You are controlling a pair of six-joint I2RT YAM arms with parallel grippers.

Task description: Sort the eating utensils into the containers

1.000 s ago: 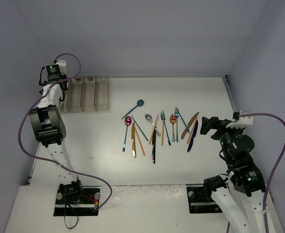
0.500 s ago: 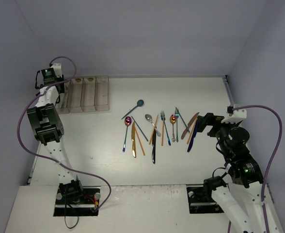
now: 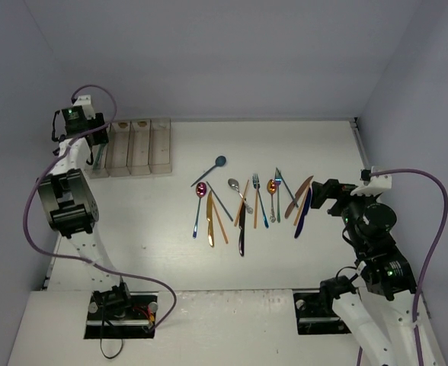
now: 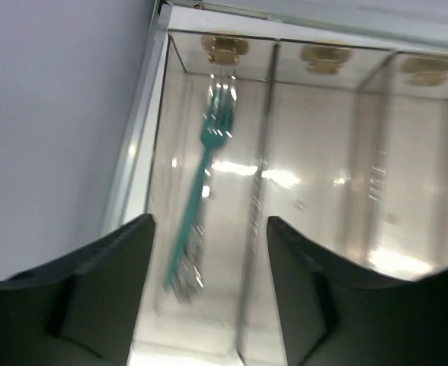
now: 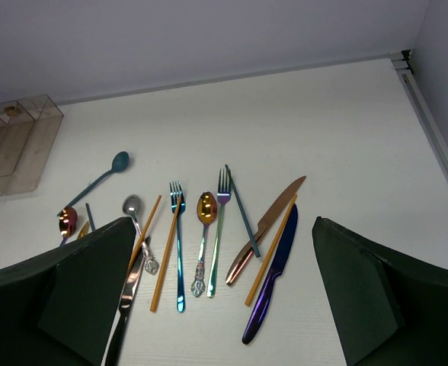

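At the left gripper (image 4: 209, 236): fingers apart, nothing clamped between them, poised above the far-left compartment of the containers (image 4: 139, 145). Directly below, inside that compartment, a teal fork (image 4: 206, 149), tines toward the far wall, handle end blurred, so impossible to say whether lying flat. Neighbouring compartments bare of utensils as far as the wrist view reaches.

At the right gripper (image 5: 222, 236): fingers spread wide, holding nothing, hovering at the near right of the eating utensils (image 3: 247, 202), well apart from the bins. On the table (image 3: 171, 252), a loose row of spoons, forks, knives and thin sticks, several crossing or touching: a copper knife (image 5: 273, 221) just beside a dark blue knife (image 5: 273, 286), an orange stick (image 5: 273, 252) between them.

Judged step: drop-off of one fork, with most of the sorting yet to do.

Next, probably: lifting the left arm clear of the bin walls, then reaching to the row. Calls for a single piece off a flat surface, best one lying alone such as the blue spoon (image 3: 211, 169), and for matching kind to compartment. Crossed pieces likely to drag their neighbours.
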